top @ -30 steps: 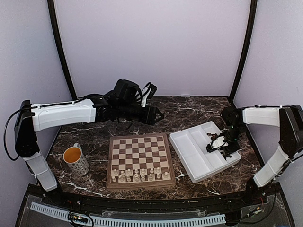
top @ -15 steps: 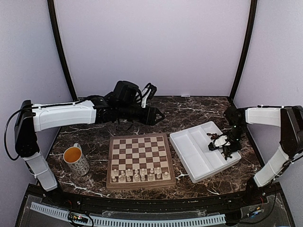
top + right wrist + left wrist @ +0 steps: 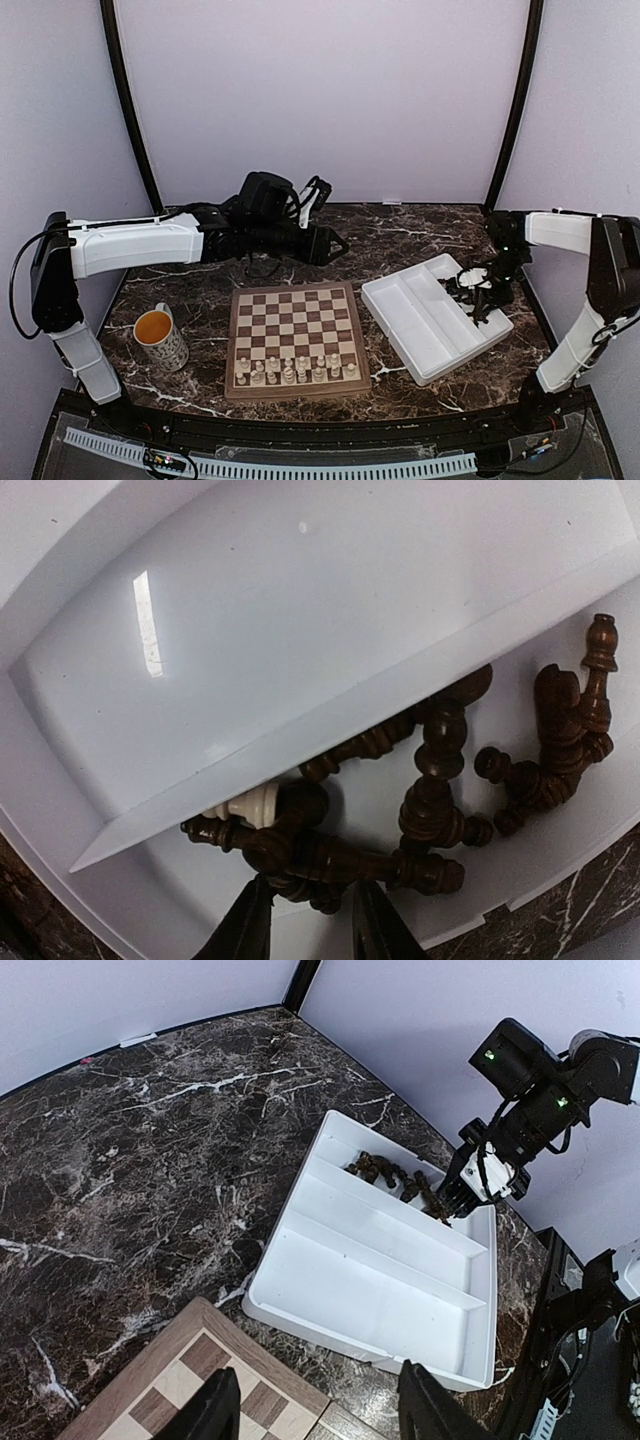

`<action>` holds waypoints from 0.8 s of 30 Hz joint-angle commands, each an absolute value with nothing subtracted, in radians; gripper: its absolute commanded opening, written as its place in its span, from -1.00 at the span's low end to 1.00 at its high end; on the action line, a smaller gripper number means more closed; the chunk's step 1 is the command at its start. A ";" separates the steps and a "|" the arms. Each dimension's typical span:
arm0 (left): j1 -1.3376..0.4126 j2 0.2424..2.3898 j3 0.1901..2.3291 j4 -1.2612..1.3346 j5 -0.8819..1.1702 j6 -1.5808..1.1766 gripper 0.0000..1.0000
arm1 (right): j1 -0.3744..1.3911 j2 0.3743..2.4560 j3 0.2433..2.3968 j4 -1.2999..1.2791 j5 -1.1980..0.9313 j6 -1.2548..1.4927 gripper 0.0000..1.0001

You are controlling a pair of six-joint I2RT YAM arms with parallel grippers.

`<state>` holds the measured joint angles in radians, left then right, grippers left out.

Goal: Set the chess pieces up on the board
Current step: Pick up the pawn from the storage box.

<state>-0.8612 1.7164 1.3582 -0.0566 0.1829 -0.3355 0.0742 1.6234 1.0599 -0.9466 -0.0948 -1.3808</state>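
The board (image 3: 293, 325) lies at the middle near side, with cream chess pieces (image 3: 291, 371) standing in its two nearest rows. Several dark brown pieces (image 3: 430, 810) and one cream piece (image 3: 243, 806) lie jumbled in the far-right compartment of a white tray (image 3: 425, 330). My right gripper (image 3: 308, 925) is low over that pile, jaws slightly apart with a dark piece's end between the tips. It shows in the top view (image 3: 478, 296) too. My left gripper (image 3: 320, 1410) is open and empty, hovering above the board's far right corner (image 3: 200, 1380).
A patterned mug (image 3: 160, 339) with an orange inside stands left of the board. The tray's two larger compartments (image 3: 370, 1260) hold nothing. The dark marble table (image 3: 400, 235) is closed in by purple walls at the back and sides.
My right gripper has moved towards the far end of the tray's right compartment, and the tray has shifted slightly. The left arm has stayed still.
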 commanded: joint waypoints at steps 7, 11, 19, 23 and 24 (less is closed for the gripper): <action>-0.857 1.688 1.356 -0.033 0.196 -0.338 0.11 | 0.187 1.515 0.959 -0.979 -0.096 -1.441 -0.37; -0.856 1.687 1.355 -0.033 0.193 -0.342 0.11 | 0.192 1.546 0.954 -0.928 -0.050 -1.434 -0.40; -0.857 1.683 1.364 -0.045 0.187 -0.342 0.11 | 0.184 1.588 1.023 -0.937 -0.036 -1.444 -0.44; -0.857 1.692 1.376 -0.053 0.189 -0.340 0.11 | 0.183 1.569 1.040 -0.972 -0.022 -1.472 -0.41; -0.856 1.694 1.377 -0.054 0.190 -0.339 0.11 | 0.182 1.566 1.036 -0.971 -0.013 -1.479 -0.41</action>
